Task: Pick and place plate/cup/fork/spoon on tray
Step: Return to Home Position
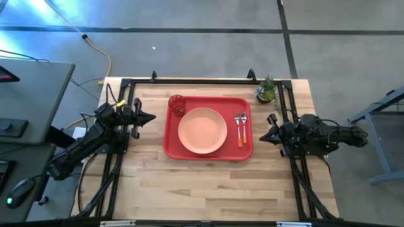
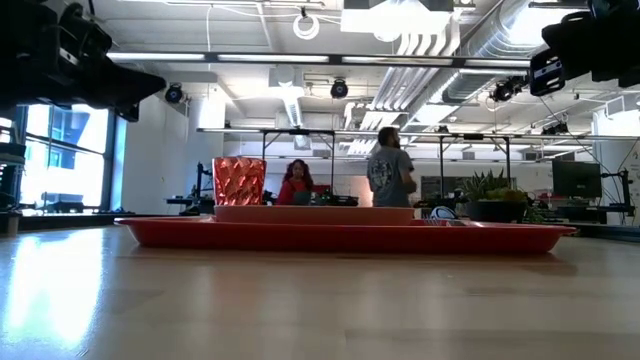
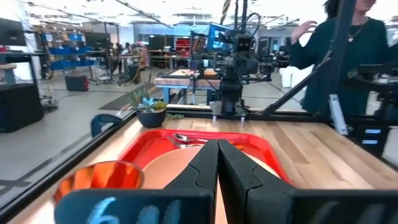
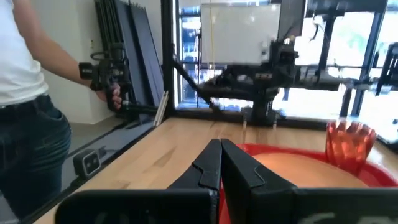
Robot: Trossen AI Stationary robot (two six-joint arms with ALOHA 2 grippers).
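The red tray (image 1: 172, 145) lies flat on the table's far middle. The peach-pink plate (image 1: 202, 130) rests in its centre. The red-orange cup (image 1: 177, 104) stands upright in the tray's far left corner. The fork (image 1: 238, 126) and the spoon (image 1: 244, 126) lie side by side on the tray right of the plate. My left gripper (image 1: 151, 117) is shut and empty, left of the tray. My right gripper (image 1: 261, 135) is shut and empty, right of the tray. Both hang above the table.
A small green potted plant (image 1: 266, 90) stands at the table's far right corner, close to the tray. Black frame rails (image 1: 189, 81) run along the table's far, left and right edges. People show in the room beyond the table (image 2: 387, 168).
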